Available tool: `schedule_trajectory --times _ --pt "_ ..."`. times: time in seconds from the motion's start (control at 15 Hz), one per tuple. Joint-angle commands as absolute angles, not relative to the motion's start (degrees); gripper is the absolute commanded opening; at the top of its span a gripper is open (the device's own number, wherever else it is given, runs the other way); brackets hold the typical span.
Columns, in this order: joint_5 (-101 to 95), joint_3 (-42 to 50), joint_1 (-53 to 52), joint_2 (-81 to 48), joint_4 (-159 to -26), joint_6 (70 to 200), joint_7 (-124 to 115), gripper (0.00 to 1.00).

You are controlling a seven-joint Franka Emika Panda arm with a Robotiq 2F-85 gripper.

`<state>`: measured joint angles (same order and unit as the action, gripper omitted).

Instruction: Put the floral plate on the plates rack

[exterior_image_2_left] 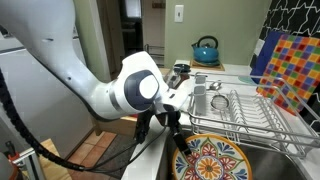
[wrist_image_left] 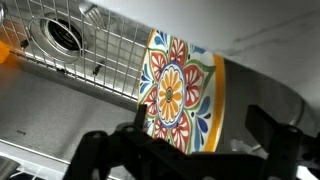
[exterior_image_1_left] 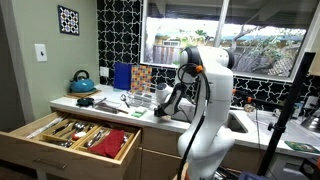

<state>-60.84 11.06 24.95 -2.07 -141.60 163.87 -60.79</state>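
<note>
plate: the floral plate (exterior_image_2_left: pixel 215 160) sits down in the sink (exterior_image_2_left: pixel 282 166), on the near side of the rack, not on any wire.
gripper: my gripper (exterior_image_2_left: pixel 180 142) hangs at the plate's left rim. In the wrist view the jaws are spread with the plate face showing between them. I can't tell if they touch it.
rack: the plates rack (exterior_image_2_left: pixel 245 110) is just beyond the plate.
done: I'm lined up at the plate, nothing more.
left: pinch the rim, lift, carry it to the far side, slot it into the wires.
</note>
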Motion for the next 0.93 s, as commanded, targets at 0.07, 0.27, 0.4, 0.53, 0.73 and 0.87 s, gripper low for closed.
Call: schedule_trajectory --times 0.07,0.27,0.4,0.53,0.73,0.87 --pt "-65.79 11.43 24.92 -5.4 -139.13 164.0 -66.2 1.0" --pt "-66.75 11.45 24.93 -6.13 -138.18 163.83 -67.37 0.97" --pt "-67.09 11.43 24.83 -6.23 -137.87 162.77 -68.45 0.96" --pt "-66.85 11.41 24.76 -6.14 -137.86 161.8 -69.47 0.99" --pt "-65.84 11.27 24.79 -6.32 -138.15 160.54 -69.16 0.97" --pt "-65.82 11.26 24.78 -6.66 -138.15 160.31 -69.15 0.85"
